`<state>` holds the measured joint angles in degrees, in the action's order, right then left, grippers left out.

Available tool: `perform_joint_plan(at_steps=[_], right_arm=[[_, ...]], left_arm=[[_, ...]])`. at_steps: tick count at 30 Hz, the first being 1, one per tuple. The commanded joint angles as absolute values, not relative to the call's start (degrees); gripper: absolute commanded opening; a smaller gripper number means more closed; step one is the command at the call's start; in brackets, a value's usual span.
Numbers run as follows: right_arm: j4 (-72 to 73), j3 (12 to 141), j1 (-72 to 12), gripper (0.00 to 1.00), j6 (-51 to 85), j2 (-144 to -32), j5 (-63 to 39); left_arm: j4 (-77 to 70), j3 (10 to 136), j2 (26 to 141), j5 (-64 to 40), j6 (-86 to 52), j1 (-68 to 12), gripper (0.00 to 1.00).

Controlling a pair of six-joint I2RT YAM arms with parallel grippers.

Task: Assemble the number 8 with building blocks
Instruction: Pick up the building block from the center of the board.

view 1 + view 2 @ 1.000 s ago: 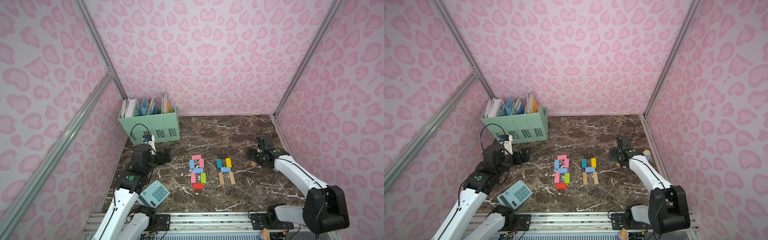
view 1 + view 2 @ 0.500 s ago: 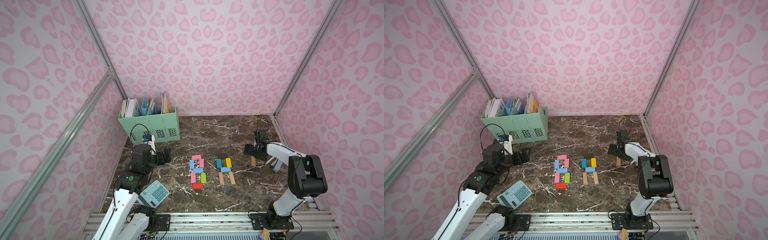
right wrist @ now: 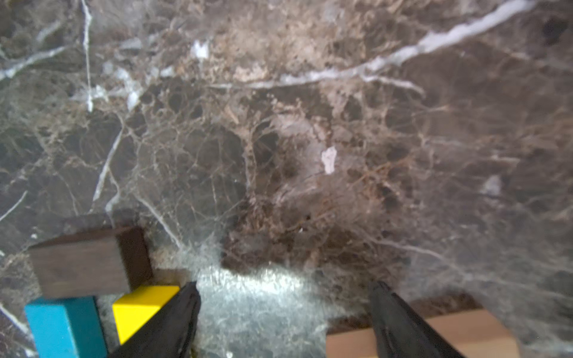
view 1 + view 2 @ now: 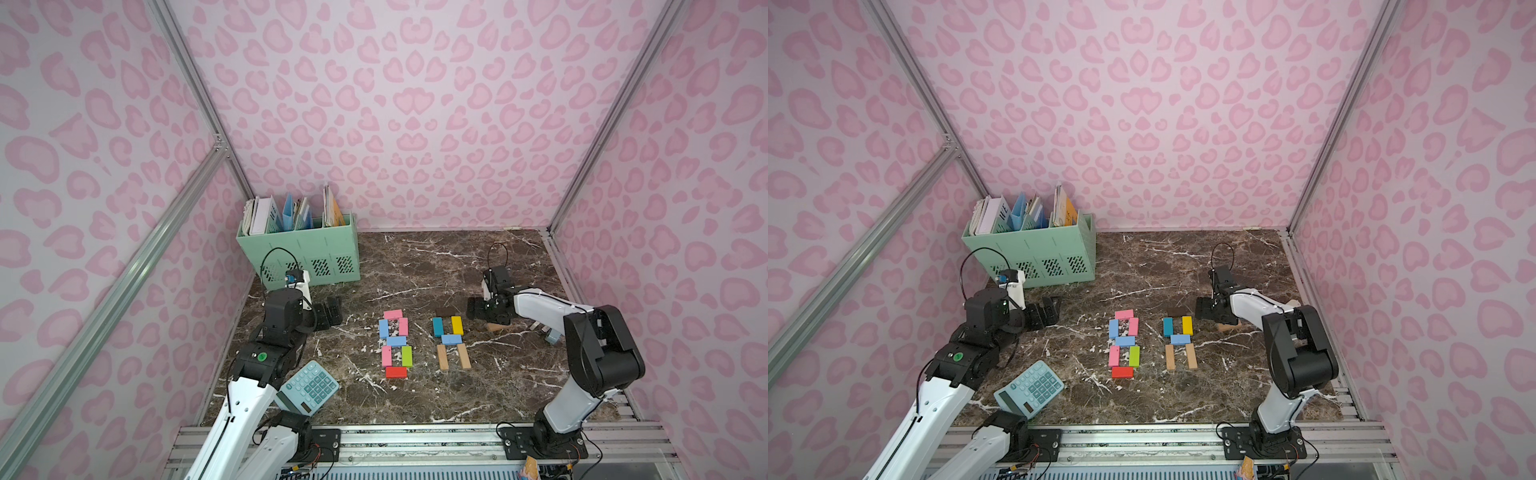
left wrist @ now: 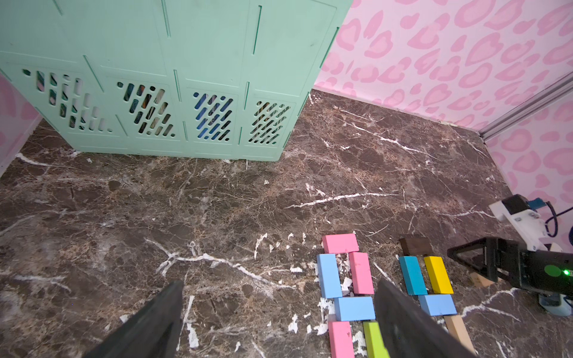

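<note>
Since the right-hand 8 has no bottom bar under its two bare-wood uprights (image 4: 442, 357), I'd bet the loose bare-wood block (image 3: 471, 333) is the piece to go for. It's lying flat on the marble tabletop (image 4: 415, 266), just off to the side of the yellow block (image 4: 457, 325) and the dark brown block (image 4: 445, 311) that caps that figure.

The right gripper (image 3: 283, 291) is down low beside it, jaws spread, with nothing between them but bare marble. In the right wrist view one finger (image 3: 400, 325) crosses in front of the block, so it isn't straddling it yet, and I can't tell if it's touching. The left gripper (image 5: 279, 283) is spread wide and empty too, parked near the mint green file box (image 5: 186, 62), out of the way.

Handling-wise it looks like a small rigid bit of wood: light, nothing fragile. It'd probably skate on that polished top if a finger nudges it, and it's thin, so there's not much side to bite. I'd pinch it across the short width at mid-length, fingertips nearly on the table, so it can't swivel. My main worry is clipping the yellow block next door, since those pieces seem to just sit loose.

The other 8, pink block (image 4: 392, 314) on top down to red block (image 4: 395, 372), looks finished.
</note>
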<state>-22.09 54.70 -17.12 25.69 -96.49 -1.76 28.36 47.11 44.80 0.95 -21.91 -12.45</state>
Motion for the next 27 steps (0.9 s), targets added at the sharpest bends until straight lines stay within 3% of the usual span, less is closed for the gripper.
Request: perform_joint_plan(at_steps=[1, 5, 9, 14, 27], right_arm=[[-23.8, 53.6, -17.3, 0.88, 26.6, -93.7, 1.3], [-28.2, 54.2, -16.1, 0.94, 24.6, -90.2, 8.3], [-29.4, 53.8, -12.6, 0.99, 20.4, -89.3, 7.2], [-28.8, 53.4, -9.2, 0.99, 22.2, -90.2, 2.2], [-24.5, 51.3, -12.8, 0.91, 24.7, -93.1, -4.6]], left_arm=[[27.7, 47.6, 44.7, 0.9, -21.2, -12.4, 0.98], [27.8, 47.5, 44.7, 0.8, -21.2, -12.4, 0.99], [27.7, 47.5, 44.6, 0.7, -21.2, -12.4, 0.99], [27.6, 47.6, 45.1, -0.2, -21.2, -12.4, 0.99], [27.3, 47.7, 46.1, -2.8, -20.8, -12.4, 0.99]])
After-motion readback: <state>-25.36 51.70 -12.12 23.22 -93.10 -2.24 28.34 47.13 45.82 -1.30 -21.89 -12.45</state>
